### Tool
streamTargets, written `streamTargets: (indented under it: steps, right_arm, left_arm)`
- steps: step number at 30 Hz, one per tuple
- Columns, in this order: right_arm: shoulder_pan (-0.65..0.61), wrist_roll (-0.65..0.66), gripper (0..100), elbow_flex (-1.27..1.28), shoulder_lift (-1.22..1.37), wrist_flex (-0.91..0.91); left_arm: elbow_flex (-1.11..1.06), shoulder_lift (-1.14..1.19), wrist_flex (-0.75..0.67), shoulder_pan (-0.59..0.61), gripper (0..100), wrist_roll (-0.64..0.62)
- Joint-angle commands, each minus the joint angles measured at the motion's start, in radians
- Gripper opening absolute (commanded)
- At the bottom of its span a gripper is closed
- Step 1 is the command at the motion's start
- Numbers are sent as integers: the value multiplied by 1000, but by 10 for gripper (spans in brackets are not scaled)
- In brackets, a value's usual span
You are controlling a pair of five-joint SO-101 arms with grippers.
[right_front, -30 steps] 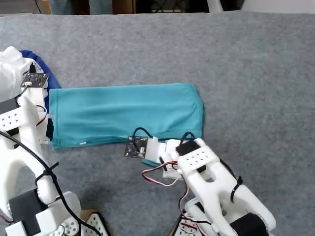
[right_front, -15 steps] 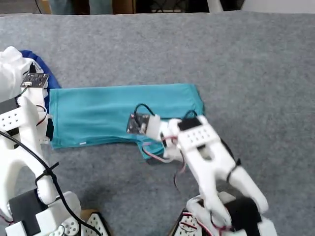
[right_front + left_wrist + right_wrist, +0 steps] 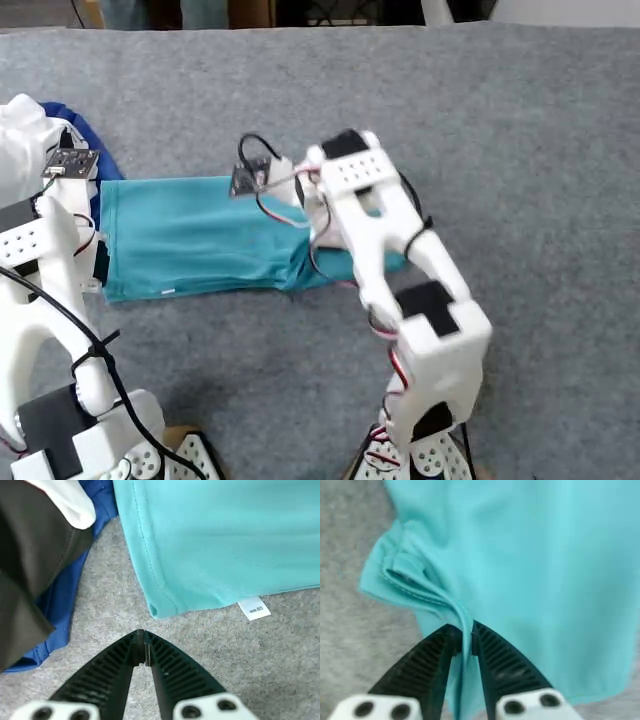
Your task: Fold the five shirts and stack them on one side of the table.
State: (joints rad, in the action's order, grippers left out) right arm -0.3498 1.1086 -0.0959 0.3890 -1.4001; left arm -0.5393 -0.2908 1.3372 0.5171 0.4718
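A teal shirt (image 3: 190, 240) lies as a long folded strip across the middle of the grey table. My right gripper (image 3: 465, 635) is shut on a bunched fold of that teal shirt (image 3: 530, 555). In the high view the right arm holds this fold up over the strip's right half, with the gripper (image 3: 310, 228) mostly hidden under the arm. At the strip's left end my left gripper (image 3: 141, 647) is shut on nothing, low over the table just off the shirt's near left corner (image 3: 160, 611). The left arm (image 3: 45, 250) stands along the left edge.
A pile of other shirts sits at the far left: white (image 3: 20, 130), blue (image 3: 88, 135), and a black one (image 3: 30, 565) beside the teal corner. A white label (image 3: 254, 609) sticks out of the teal hem. Bare grey table (image 3: 520, 180) spreads to the right.
The right gripper rose from the near edge and carried a fold of the shirt back over the strip. The left arm has kept still.
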Motion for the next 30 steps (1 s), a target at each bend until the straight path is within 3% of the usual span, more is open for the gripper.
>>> streamTargets:
  steps: [1,13,19,22,27,30]
  right_arm:
    - [11,12,15,-285,110,-64]
    - [11,12,28,-825,487,-298]
    - [12,2,257,-960,522,-333]
    - [29,-80,301,-1021,522,-327]
    - [92,-175,227,-1106,522,-359]
    - [135,-221,54,-1110,513,-367]
  left_arm:
    - [-1,-34,-9,2,30,2]
    - [-1,-34,-12,1,30,6]
    - [-1,-34,-11,1,30,6]
    - [-1,-34,-11,1,30,6]
    - [-1,-34,-9,1,30,5]
    - [4,-34,-6,1,30,3]
